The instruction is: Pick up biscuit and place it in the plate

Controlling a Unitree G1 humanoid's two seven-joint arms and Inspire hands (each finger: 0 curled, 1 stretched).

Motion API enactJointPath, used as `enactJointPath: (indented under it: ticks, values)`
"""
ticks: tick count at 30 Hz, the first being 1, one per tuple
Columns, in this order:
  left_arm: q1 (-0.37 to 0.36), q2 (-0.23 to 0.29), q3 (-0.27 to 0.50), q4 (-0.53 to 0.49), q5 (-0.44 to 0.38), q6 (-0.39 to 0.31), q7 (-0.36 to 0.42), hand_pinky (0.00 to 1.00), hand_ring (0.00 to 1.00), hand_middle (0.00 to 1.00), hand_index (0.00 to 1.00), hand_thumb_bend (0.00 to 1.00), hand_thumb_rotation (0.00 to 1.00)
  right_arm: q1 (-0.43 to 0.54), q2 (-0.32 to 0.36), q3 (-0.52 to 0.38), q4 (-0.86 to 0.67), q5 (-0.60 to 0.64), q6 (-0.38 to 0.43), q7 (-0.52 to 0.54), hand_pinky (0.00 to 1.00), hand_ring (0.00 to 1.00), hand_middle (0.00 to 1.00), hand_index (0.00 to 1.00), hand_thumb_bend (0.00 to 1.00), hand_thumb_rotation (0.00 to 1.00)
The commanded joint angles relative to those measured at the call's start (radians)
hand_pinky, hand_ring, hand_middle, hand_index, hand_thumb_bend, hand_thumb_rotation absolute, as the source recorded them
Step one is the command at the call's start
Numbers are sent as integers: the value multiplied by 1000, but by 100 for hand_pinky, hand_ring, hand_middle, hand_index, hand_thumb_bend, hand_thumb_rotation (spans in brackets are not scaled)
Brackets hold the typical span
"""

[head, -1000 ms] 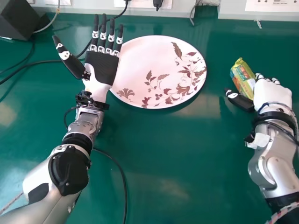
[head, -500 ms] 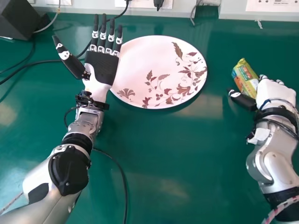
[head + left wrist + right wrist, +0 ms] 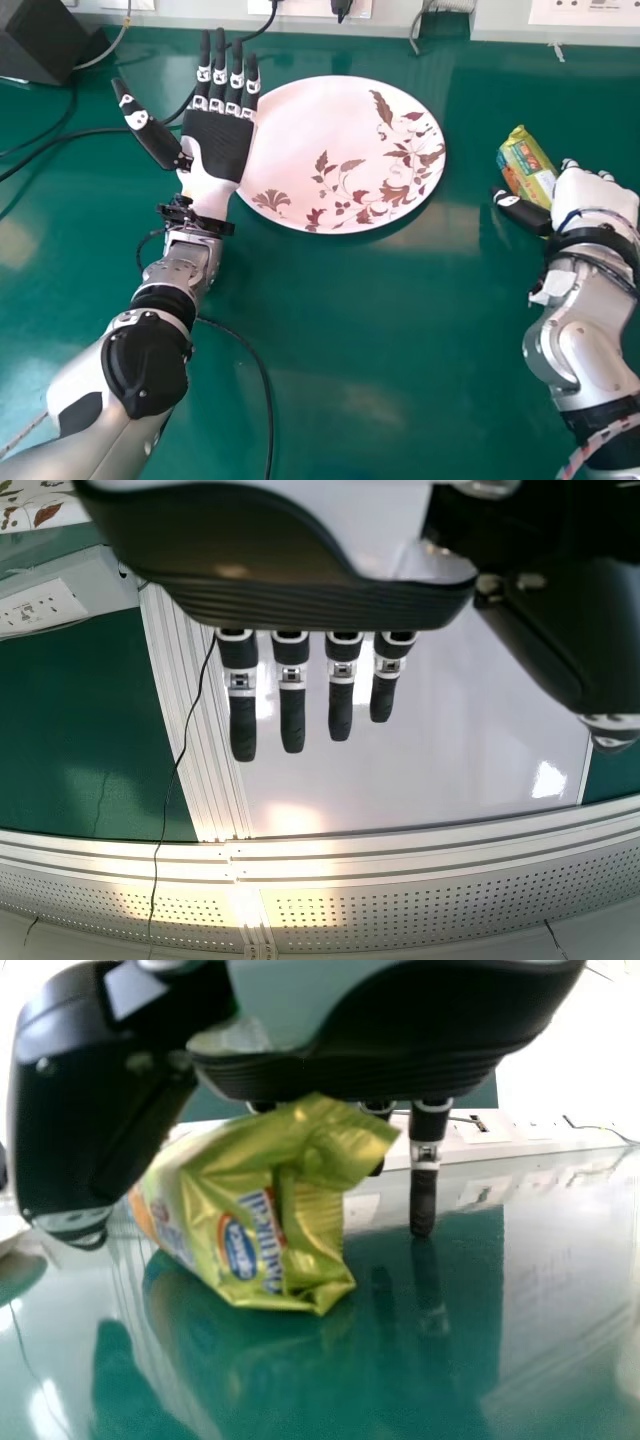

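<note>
Straddling the green-yellow foil biscuit packet (image 3: 524, 164) at frame right, my white-and-black right hand (image 3: 594, 194) is spread. An off-centre squeeze could send the slick packet skidding.

Right robot hand (image 3: 597, 205): moved a little to the right since the first picture, across both intervals.
Thumb (image 3: 522, 212): shifted slightly right along with it.
Biscuit (image 3: 524, 164): about where it was a second ago.
Right forearm (image 3: 588, 355): swung a little left and forward.
Striped cord (image 3: 602, 440): shifted forward with the forearm.
</note>
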Motion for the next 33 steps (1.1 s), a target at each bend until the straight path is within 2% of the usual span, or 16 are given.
enactJointPath:
  ticks: [1, 7, 17, 22, 29, 33]
  values:
    - [18, 8, 4, -1, -3, 9, -24, 70, 83, 90, 96, 100, 16, 23, 0, 15, 6, -16, 23, 41, 66, 81, 89, 99, 88, 25]
    - [20, 8, 6, -1, -8, 14, -28, 71, 84, 89, 95, 100, 16, 25, 2, 22, 15, -71, 31, 92, 65, 80, 89, 99, 88, 23]
    - [17, 2, 21, -3, -20, 14, -19, 71, 84, 90, 95, 100, 15, 32, 6, 4, -3, -72, 21, 107, 61, 74, 87, 97, 85, 18]
    - [14, 4, 36, 2, -40, 50, -23, 72, 84, 91, 96, 100, 15, 31, 10, -4, -8, -64, 22, 112, 57, 67, 86, 93, 83, 2]
    - [7, 2, 60, 5, -71, 85, -11, 73, 84, 91, 97, 100, 15, 33, 13, -12, -15, -67, 22, 117, 54, 60, 74, 90, 79, 0]
    - [2, -3, 90, 8, -107, 118, 7, 72, 84, 91, 96, 100, 15, 35, 11, -13, -21, -71, 18, 128, 52, 56, 67, 81, 73, 0]
